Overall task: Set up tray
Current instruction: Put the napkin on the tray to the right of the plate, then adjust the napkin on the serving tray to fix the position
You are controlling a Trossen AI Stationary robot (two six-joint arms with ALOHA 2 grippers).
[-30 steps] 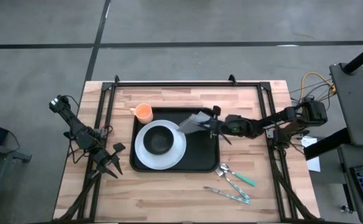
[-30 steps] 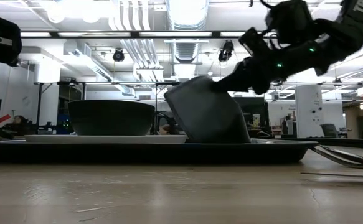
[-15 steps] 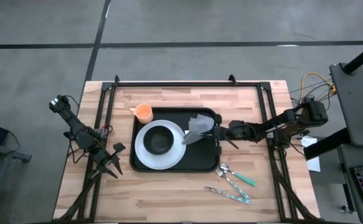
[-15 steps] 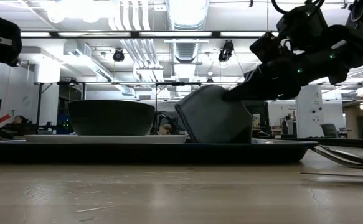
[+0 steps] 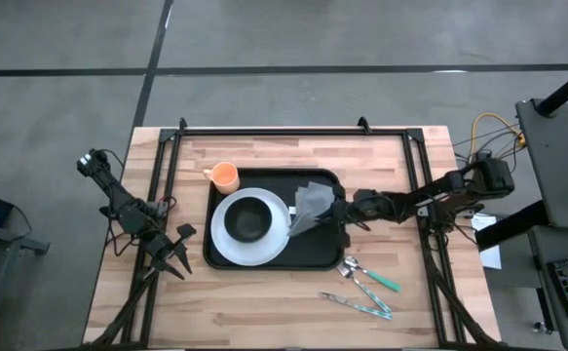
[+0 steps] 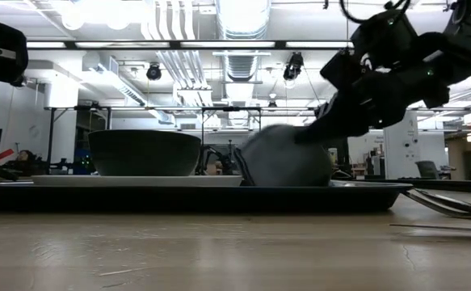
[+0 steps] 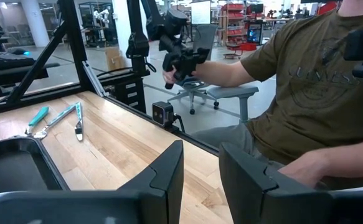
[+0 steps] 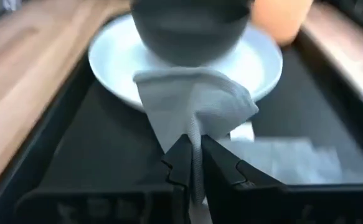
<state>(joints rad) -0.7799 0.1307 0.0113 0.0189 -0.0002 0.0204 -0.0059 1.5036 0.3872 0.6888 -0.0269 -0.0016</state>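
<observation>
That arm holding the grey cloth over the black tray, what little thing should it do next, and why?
Probably open and let go. The right gripper is shut on the grey napkin, which already sags onto the tray beside the white plate, so it seems placed. The left gripper waits open off the tray's left side.

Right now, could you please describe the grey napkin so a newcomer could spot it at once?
On the black tray mid-table, look right of the white plate holding the black bowl. The grey napkin is pinched in the right gripper; it is the only soft, crumpled cloth there.
</observation>
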